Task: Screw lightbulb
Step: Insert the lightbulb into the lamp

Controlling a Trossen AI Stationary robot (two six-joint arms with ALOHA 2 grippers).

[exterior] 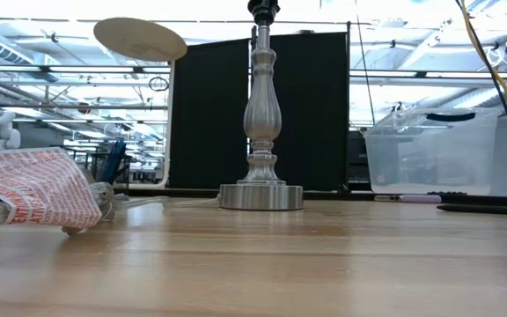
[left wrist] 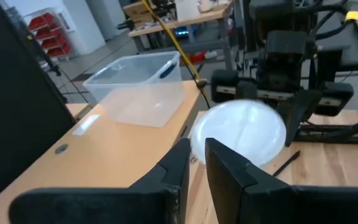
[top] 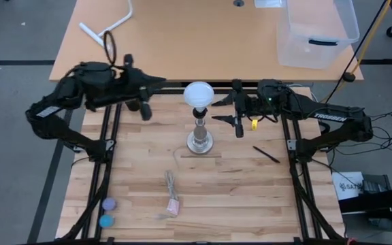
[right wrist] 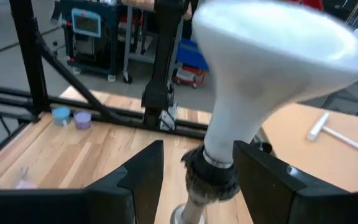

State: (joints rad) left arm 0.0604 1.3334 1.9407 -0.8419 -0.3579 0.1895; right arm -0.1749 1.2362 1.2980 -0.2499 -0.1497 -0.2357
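The lightbulb (top: 199, 93) sits atop the lamp post (top: 200, 129), base at the socket. The right claw (right wrist: 197, 168) is beside its neck, fingers apart, not gripping; the left claw (left wrist: 194, 163) hangs near the globe, nearly together. A squeeze off-centre could cross-thread it or tip the post.

Frosted matt lightbulb (top: 199, 93) tops a brushed metal post (exterior: 261, 114) on a planked wood table (top: 237, 197).

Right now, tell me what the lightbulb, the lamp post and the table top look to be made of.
Lightbulb: frosted white glass or plastic, a smooth matte globe; which one the look leaves open.
Lamp post: metal, brushed silvery finish with soft reflections down its turned shape.
Table top: wood, pale jointed planks with visible grain, lightly sealed by the look.
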